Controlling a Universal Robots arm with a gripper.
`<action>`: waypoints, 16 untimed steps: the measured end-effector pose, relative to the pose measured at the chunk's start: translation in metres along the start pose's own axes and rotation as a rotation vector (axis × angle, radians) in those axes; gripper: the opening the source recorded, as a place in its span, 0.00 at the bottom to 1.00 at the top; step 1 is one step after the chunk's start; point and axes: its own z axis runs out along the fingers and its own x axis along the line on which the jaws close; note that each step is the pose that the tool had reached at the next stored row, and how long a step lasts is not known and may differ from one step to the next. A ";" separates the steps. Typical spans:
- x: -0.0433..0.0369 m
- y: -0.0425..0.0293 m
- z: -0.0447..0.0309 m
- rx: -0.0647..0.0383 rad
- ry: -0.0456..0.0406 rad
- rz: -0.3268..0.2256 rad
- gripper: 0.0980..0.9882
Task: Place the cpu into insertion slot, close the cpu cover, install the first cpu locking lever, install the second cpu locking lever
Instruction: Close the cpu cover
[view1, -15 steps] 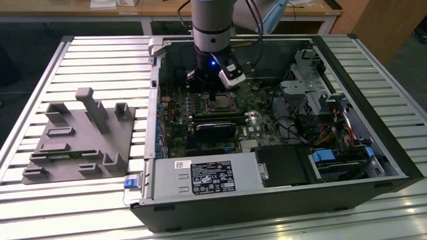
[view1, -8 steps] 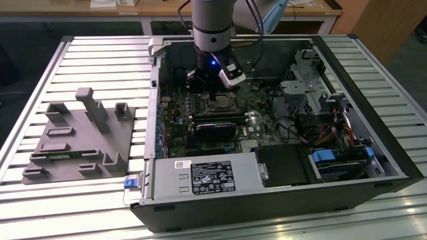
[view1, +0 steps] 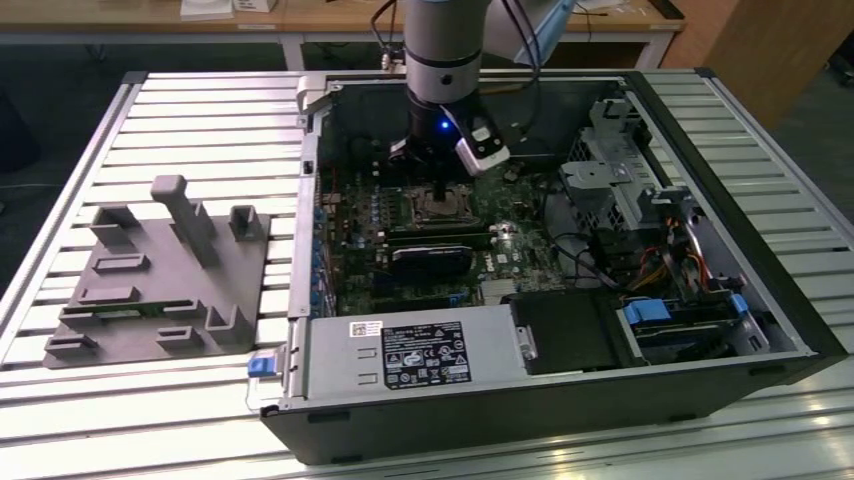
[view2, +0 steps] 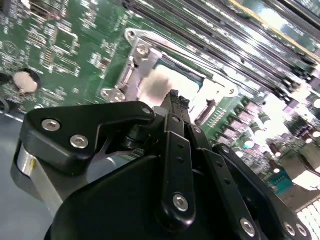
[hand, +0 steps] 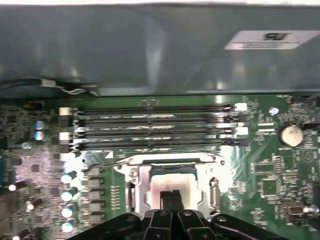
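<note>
The cpu, a pale silver square, lies in the socket on the green motherboard. The cpu cover, a silver frame, lies flat around it. Both also appear in the second wrist view: the cpu and the cpu cover. My gripper is shut, its two black fingertips pressed together with nothing between them, right over the middle of the cpu. From outside, the gripper hangs straight down inside the open computer case, over the socket. Whether the tips touch the chip is unclear. A thin wire lever runs along the socket's edge.
Several memory slots run beside the socket, and a coin battery sits further off. A black card lies just in front of the socket in the case. A grey fixture stands on the slatted table at the exterior view's left.
</note>
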 end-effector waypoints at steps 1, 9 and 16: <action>-0.0013 0.0000 0.0000 0.000 0.0001 0.000 0.01; -0.0023 0.0006 -0.0096 0.000 0.0001 0.000 0.01; -0.0028 0.0011 -0.0183 0.000 -0.0002 0.000 0.01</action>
